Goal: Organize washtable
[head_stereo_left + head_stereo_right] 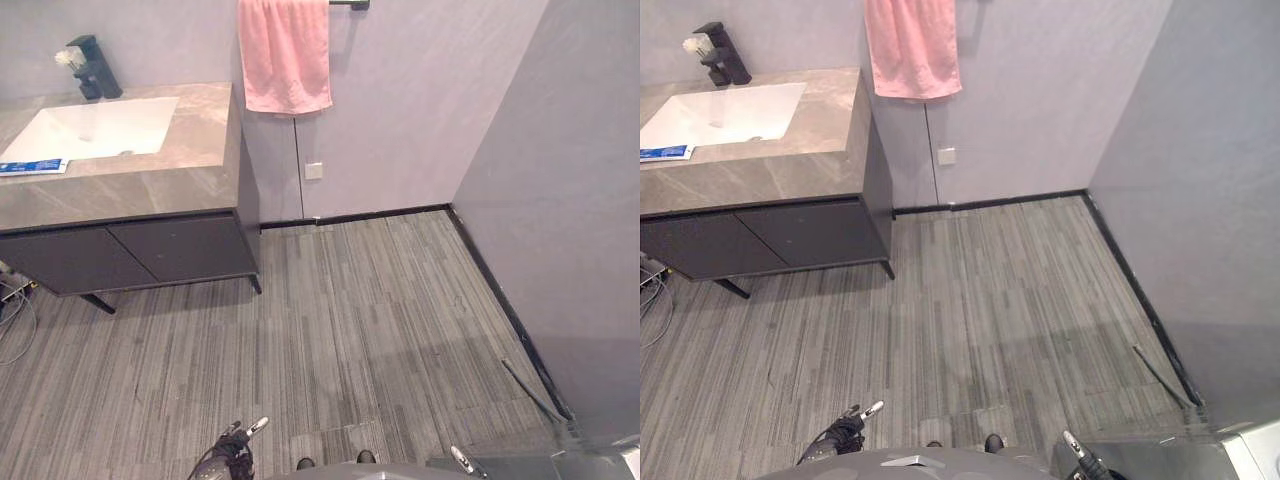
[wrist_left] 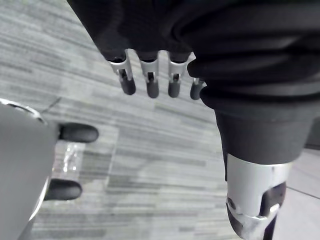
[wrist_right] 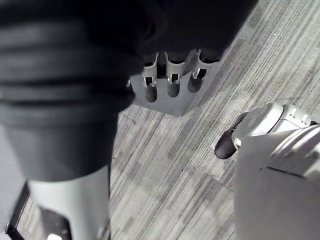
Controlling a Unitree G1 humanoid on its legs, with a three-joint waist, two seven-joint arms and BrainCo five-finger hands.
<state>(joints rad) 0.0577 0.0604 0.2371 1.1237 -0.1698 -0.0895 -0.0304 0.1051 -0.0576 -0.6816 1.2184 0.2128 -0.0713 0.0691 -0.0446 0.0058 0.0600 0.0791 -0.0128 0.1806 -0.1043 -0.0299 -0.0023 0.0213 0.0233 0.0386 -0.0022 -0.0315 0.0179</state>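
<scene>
The washtable stands at the far left, a grey stone top over a dark cabinet. It holds a white sink with a dark faucet and a small white thing beside the faucet. A flat blue-and-white packet lies on the top by the sink's front left corner. My left hand hangs low near the floor, far from the table, fingers relaxed and holding nothing. My right hand hangs likewise, its fingers straight over bare floor.
A pink towel hangs from a bar on the back wall, just right of the table. A white wall socket sits below it. A grey wall closes the right side, with a dark rod lying along its foot. Striped grey floor stretches between.
</scene>
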